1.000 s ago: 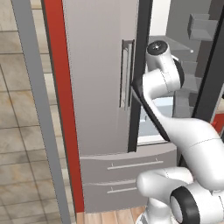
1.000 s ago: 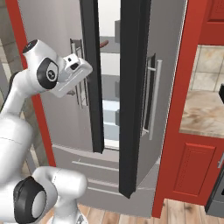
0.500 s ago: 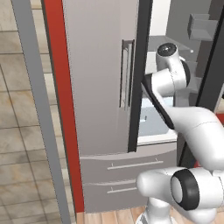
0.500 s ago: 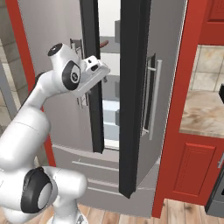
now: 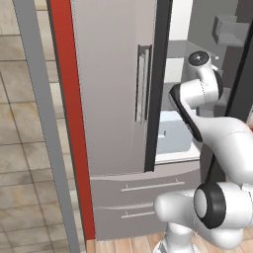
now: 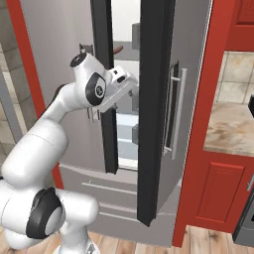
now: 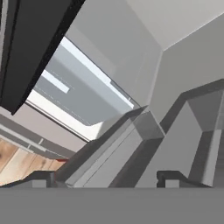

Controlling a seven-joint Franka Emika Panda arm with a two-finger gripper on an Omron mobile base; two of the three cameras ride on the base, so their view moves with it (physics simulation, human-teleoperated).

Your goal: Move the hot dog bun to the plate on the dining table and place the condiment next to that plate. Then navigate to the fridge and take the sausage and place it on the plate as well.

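The white arm (image 6: 54,114) rises from the base, bends at a dark elbow joint, and extends forward and upward at chest height. In the right base view the wrist (image 6: 94,88) is turned so the hand points to the right and away from the base. The gripper (image 7: 105,178) is seen in the hand view with two dark fingertips (image 7: 170,177) set well apart, jaws open, nothing between them.

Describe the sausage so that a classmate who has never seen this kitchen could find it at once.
Start at the tall grey fridge between the red panels; its right upper door stands open. Look through the gap, above the robot's hand, to the upper part of the white interior. The sausage is the small reddish-brown curved thing there, the only warm colour among grey and white.
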